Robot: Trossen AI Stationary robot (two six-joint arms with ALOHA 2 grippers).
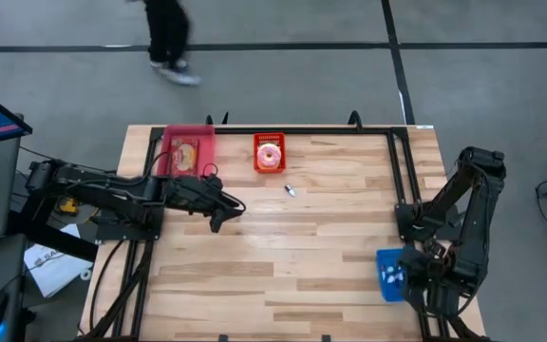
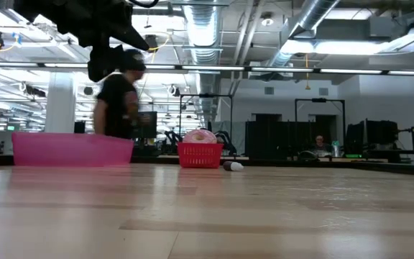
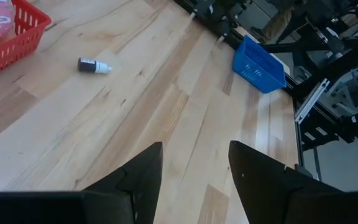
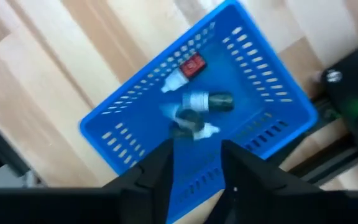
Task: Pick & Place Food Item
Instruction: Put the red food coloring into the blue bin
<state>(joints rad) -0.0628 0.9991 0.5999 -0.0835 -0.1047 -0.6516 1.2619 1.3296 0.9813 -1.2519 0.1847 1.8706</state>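
Wooden table (image 1: 283, 256); blue basket (image 4: 197, 112) bottles' labels blur, unreadable.

overhead, table-level, two wrist views

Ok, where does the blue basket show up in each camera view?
High view: blue basket at the table's right edge, under the right claw.
Low view: not in it.
Left wrist view: far off, by the table edge.
Right wrist view: centre, holding small bottles.
Shared landmark: red basket, beside a lone bottle.

even overhead light, soft shadows; walking person (image 1: 167, 38) and right wrist view motion-blurred.
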